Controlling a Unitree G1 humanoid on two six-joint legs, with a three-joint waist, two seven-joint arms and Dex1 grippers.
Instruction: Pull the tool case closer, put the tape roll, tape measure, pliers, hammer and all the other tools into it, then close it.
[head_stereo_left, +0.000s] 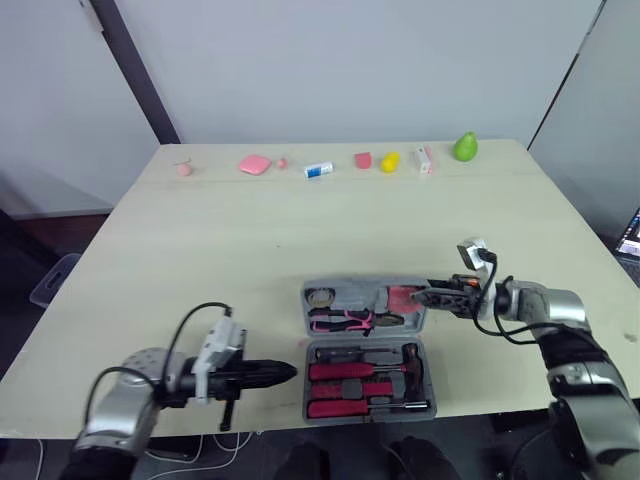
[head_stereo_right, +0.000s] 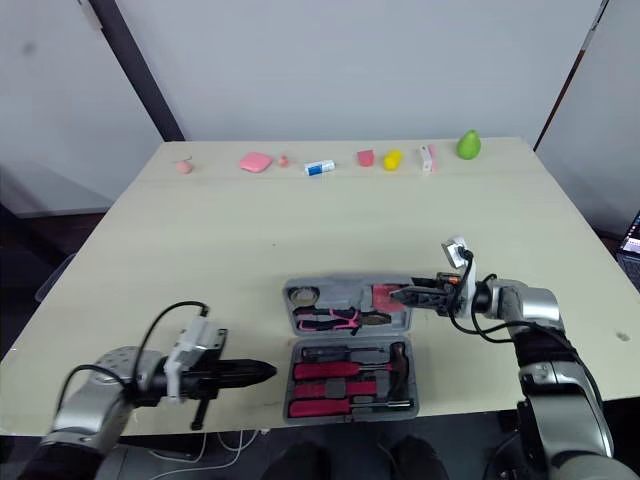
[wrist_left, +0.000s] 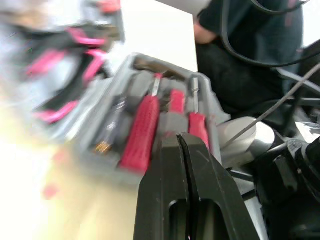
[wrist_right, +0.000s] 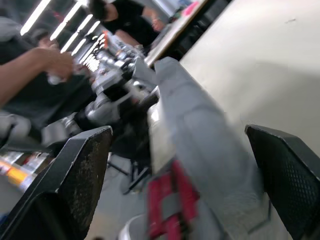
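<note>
1. The tool case (head_stereo_left: 352, 292) lies open at the near edge of the table (head_stereo_left: 300, 220), with pliers (head_stereo_left: 340, 320) in its far half and red-handled screwdrivers (head_stereo_left: 345, 372) in its near half
2. The left gripper (head_stereo_left: 288, 373), fingers clenched together, lies just beside the near half's left side
3. The right gripper (head_stereo_left: 428, 296), fingers spread wide and released, is at the far half's right wall

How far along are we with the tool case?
Done: the tool case sits close, pliers and red-handled screwdrivers seated inside. In hand: the open right gripper is at the far half's right edge; the shut left gripper hovers beside the near half. Left: closing the case.
</note>
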